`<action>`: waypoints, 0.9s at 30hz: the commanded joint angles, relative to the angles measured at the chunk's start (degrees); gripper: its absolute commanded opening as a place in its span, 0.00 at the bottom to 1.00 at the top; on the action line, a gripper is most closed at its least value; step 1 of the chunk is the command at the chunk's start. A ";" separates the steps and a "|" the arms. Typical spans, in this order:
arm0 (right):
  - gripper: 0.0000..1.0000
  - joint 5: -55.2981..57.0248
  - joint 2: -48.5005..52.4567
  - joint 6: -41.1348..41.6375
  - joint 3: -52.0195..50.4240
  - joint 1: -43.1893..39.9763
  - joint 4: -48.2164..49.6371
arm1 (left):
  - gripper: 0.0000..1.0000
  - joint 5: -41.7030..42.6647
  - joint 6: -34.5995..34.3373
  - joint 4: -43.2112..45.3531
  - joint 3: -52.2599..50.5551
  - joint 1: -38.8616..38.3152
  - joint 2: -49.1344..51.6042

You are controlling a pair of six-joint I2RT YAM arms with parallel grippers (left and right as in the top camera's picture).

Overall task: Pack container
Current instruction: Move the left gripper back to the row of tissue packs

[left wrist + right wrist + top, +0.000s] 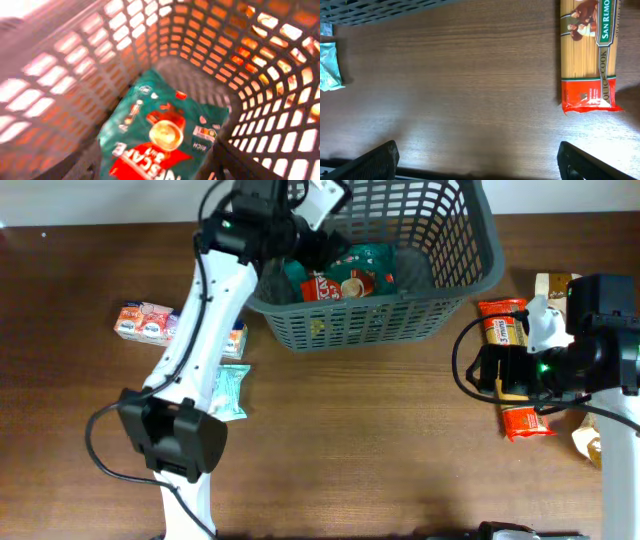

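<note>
The container, a large dark grey slotted basket (460, 275), stands at the back middle of the table. A teal and red Nescafe packet (350, 277) lies on its floor. My left gripper (315, 242) reaches into the basket at its left end. In the left wrist view its fingers (150, 167) are spread open on either side of the near end of the packet (165, 130), with the basket wall (280, 100) all round. My right gripper (497, 375) hovers by an orange San Remo spaghetti packet (518, 420). Its fingers (480, 160) are wide open and empty over bare wood, and the spaghetti (587, 55) lies beyond them.
Left of the basket lie a long strip of orange, pink and blue packs and a teal pouch (230, 390), which also shows in the right wrist view (330, 65). A beige packet (555, 283) lies at the far right.
</note>
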 commanded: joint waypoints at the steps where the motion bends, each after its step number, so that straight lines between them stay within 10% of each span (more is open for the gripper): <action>1: 0.99 -0.79 -0.81 0.11 0.98 0.26 -0.28 | 0.67 -7.15 -0.94 -4.13 9.01 1.27 -4.57; 5: 0.99 -0.79 -0.81 0.13 0.98 0.26 -0.42 | 0.67 -19.17 -6.47 -12.74 18.69 3.96 -6.99; 10: 0.99 -0.79 -0.81 0.13 0.98 0.26 -0.79 | 0.69 -36.92 -30.25 -24.81 24.00 11.06 -10.14; 22: 0.99 -0.81 -0.81 0.13 0.98 0.26 -0.94 | 0.59 -37.51 -55.01 -32.83 11.28 24.04 -6.49; 27: 0.99 -0.79 -0.81 0.11 0.98 0.26 -1.29 | 0.73 -36.98 -69.46 -26.38 -3.39 24.41 -3.21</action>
